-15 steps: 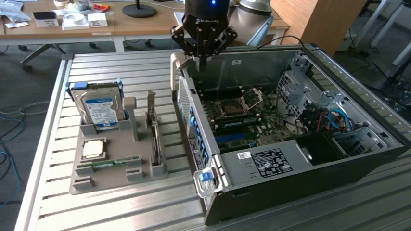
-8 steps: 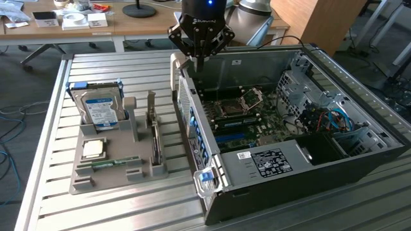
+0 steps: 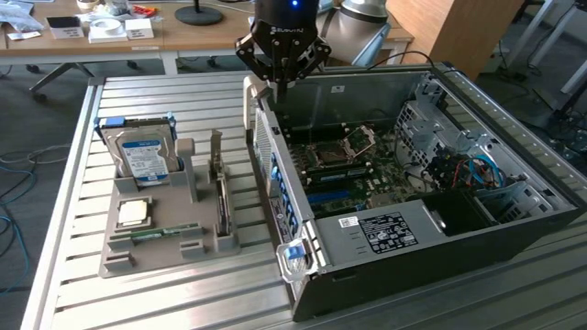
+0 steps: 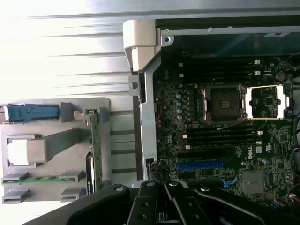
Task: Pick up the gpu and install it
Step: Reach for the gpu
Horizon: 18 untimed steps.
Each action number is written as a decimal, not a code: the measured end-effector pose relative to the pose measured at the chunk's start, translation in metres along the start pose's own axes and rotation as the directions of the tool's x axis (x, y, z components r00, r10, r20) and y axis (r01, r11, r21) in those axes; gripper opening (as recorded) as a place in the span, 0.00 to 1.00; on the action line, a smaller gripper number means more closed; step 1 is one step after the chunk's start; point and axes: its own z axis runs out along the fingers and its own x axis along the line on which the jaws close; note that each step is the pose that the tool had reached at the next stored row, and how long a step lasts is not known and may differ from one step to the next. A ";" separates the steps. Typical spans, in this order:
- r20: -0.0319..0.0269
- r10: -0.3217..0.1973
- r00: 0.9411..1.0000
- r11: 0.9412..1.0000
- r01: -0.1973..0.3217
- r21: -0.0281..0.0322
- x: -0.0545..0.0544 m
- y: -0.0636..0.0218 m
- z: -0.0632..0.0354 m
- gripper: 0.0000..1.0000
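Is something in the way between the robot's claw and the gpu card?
Nothing visible is. The gripper hangs above the wall of the computer case that faces the gray holder. The gpu stands on edge in that holder, just outside the wall, with open air between it and the gripper.

**Slatted metal bench carrying two items.**
The bench [image 3: 174,96] has a top of parallel silver slats. A grey moulded holder tray [image 3: 151,262] rests on it toward the exterior view's left. An open black computer case [image 3: 440,265] lies on its side toward the exterior view's right, its motherboard facing up. Tray and case sit near each other, with a strip of bare slats between them.
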 end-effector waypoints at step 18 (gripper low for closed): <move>0.000 0.000 1.000 1.000 0.000 0.000 0.017 -0.0012 -0.0005 0.11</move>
